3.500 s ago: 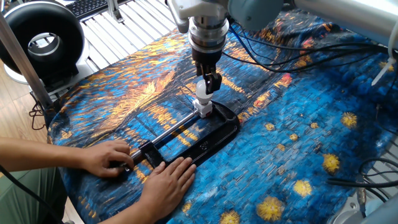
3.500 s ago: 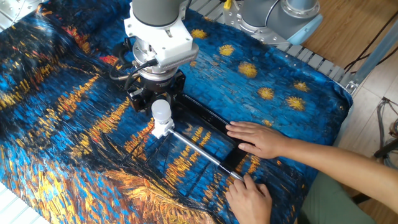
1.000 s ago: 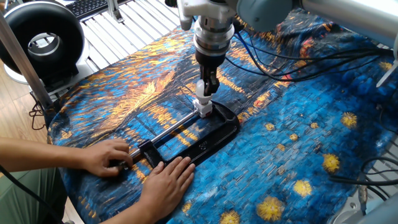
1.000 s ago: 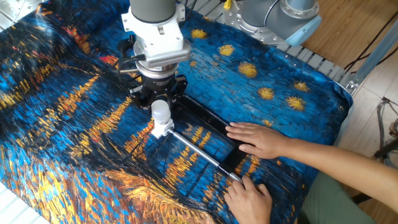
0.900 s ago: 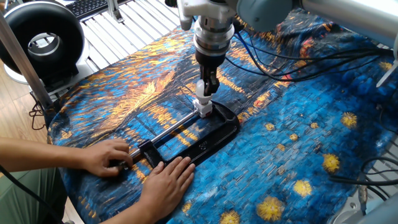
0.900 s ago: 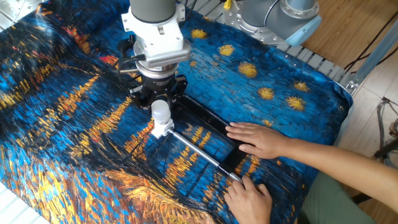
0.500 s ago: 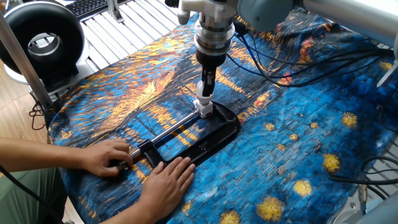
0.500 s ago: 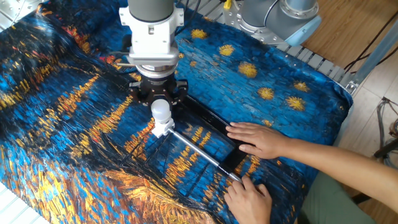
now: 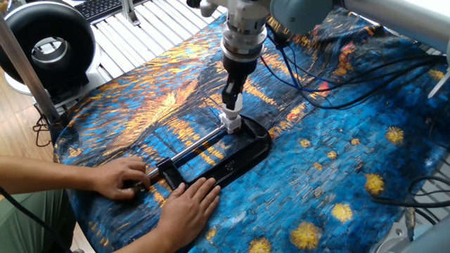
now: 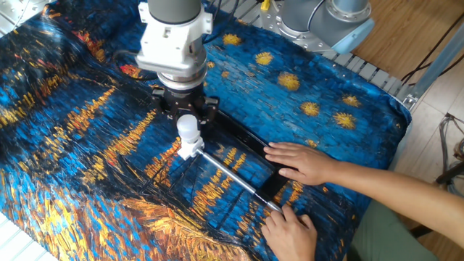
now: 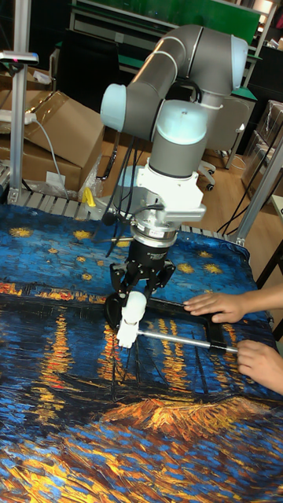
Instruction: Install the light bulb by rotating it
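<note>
The worktop (image 9: 365,140) is seen in one fixed view from above at an oblique angle, at middling range, with the person's hands (image 9: 183,207) at the lower left. In the other fixed view the same worktop (image 10: 65,145) is looked down on from roughly the opposite side, so the hands (image 10: 304,163) lie at the lower right. In the tall fixed view the scene is faced from low and near, with the arm (image 11: 181,86) rising ahead. The black clamp (image 9: 232,158) (image 10: 239,138) (image 11: 177,310) is shared by all three.
</note>
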Robot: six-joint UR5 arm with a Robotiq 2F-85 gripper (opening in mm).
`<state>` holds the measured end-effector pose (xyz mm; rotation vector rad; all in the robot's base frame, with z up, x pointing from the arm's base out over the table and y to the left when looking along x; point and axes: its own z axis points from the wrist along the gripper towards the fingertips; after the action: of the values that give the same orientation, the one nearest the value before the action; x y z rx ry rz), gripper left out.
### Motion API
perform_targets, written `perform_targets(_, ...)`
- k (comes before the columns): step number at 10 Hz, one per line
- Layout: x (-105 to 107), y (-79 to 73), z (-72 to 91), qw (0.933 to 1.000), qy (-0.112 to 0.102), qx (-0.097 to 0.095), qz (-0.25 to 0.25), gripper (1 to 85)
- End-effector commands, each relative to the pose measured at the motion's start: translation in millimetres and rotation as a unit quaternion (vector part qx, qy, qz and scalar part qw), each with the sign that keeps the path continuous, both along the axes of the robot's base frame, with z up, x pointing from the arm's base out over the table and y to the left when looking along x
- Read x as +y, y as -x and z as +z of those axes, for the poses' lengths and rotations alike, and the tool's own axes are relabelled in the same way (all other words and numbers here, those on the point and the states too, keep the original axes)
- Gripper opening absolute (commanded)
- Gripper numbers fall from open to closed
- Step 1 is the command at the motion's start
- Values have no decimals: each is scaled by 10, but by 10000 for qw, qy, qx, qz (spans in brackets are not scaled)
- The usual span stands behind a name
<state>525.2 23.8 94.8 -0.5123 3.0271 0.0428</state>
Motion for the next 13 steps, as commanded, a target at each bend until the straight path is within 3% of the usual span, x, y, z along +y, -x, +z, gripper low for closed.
perform_targets(1,69,-26,-16,9967,-240,53,-775,157)
perform_targets(4,65,57,50,9943,-388,253,-961,167)
perform_targets(5,58,86,70,9944,-418,330,-917,227)
perform_targets(8,105,154,29,9960,-525,459,-551,587)
perform_targets(11,143,177,49,9965,-488,525,-439,660)
perform_targets(13,125,175,91,9979,-337,532,-177,657)
